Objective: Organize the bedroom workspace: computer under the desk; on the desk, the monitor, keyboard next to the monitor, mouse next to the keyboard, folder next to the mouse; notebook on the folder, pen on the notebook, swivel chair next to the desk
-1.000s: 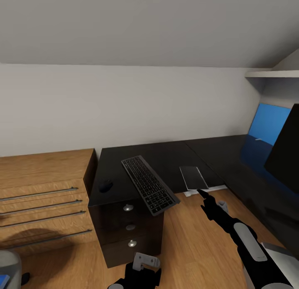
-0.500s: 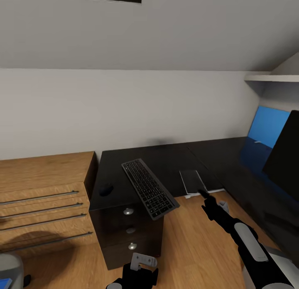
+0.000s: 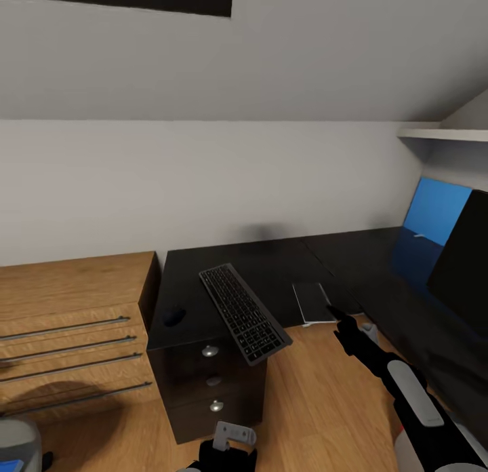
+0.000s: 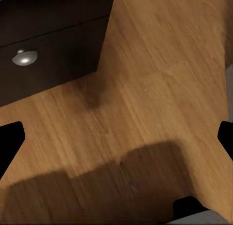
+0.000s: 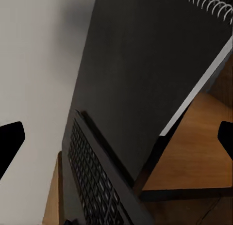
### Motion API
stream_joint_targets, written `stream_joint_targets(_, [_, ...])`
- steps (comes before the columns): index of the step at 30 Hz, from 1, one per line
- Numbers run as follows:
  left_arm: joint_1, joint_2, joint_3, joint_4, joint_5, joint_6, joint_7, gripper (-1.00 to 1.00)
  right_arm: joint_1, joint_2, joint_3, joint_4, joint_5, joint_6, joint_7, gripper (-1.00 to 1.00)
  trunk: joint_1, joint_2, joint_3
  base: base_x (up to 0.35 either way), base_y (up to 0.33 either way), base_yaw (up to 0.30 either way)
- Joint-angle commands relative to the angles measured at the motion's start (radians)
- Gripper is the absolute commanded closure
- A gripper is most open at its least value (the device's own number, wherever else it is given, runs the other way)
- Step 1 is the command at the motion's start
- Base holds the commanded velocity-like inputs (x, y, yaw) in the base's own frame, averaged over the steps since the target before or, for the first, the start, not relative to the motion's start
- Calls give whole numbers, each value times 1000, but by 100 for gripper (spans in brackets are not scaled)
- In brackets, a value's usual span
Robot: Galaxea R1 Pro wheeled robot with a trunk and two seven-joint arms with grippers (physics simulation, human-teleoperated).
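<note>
The glossy black desk (image 3: 271, 255) carries the keyboard (image 3: 240, 312), which lies askew with its near end overhanging the front edge. The mouse (image 3: 174, 315) lies left of it, and a dark spiral notebook (image 3: 312, 300) lies at the inner edge. The monitor (image 3: 466, 262) stands at the far right. My right gripper (image 3: 337, 316) is open just off the notebook's near corner; its wrist view shows the notebook (image 5: 160, 70) and the keyboard (image 5: 92, 181). My left gripper (image 3: 227, 451) is open, low over the floor by the drawer unit (image 4: 48, 45). The swivel chair (image 3: 13, 441) shows at the lower left with a sliver of the blue folder (image 3: 7, 466). The computer and pen are out of view.
Low light-wood cabinets (image 3: 68, 309) with bar handles stand against the desk's left side. A blue panel (image 3: 437, 211) stands behind the monitor under a white shelf (image 3: 447, 133). Wood floor (image 3: 318, 390) lies open inside the desk's L.
The head view has tilted up, so everything sits lower in the picture. My right gripper has edged closer to the notebook's near corner. The left gripper has sunk toward the picture's lower edge.
</note>
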Motion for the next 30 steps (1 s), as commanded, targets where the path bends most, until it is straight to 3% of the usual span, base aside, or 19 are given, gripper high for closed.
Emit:
stream_joint_targets(1, [-1, -4, -3, 6, 9, 1, 11, -100, 3, 0, -2, -11, 5, 6, -7, -100, -4, 7, 2, 0, 0, 0])
stream_joint_targets(3, [-1, -24, 4, 45, 8, 0, 12, -100, 28, -1, -2, -98, 59, 9, -68, -100, -12, 21, 8, 0, 0, 0])
stream_joint_targets(6, [-1, -35, 18, 68, 6, -2, 12, -100, 51, -1, -2, -166, 90, 10, -134, -100, -23, 42, 18, 0, 0, 0])
stream_joint_targets(11, [-1, -47, 61, 95, 5, -2, 10, -100, 79, -1, -1, -273, 118, 17, -286, -100, -42, 77, 34, 0, 0, 0])
stream_joint_targets(12, [-1, -50, 79, 101, 5, -3, 9, -100, 84, -1, -1, -306, 123, 29, -353, -100, -46, 84, 37, 0, 0, 0])
stream_joint_targets(16, [-1, -52, 100, 113, 6, -3, 6, -100, 90, -1, -1, -354, 127, 79, -456, -100, -61, 112, 49, 0, 0, 0])
stream_joint_targets(23, [-1, -51, 119, 128, 6, -3, 7, -100, 94, -2, -5, -393, 132, 175, -520, -100, -88, 161, 71, 0, 0, 0])
stream_joint_targets(30, [-1, -49, 119, 184, 4, -12, 12, -100, 95, -1, -4, -407, 125, 211, -529, -100, -115, 210, 93, 0, 0, 0])
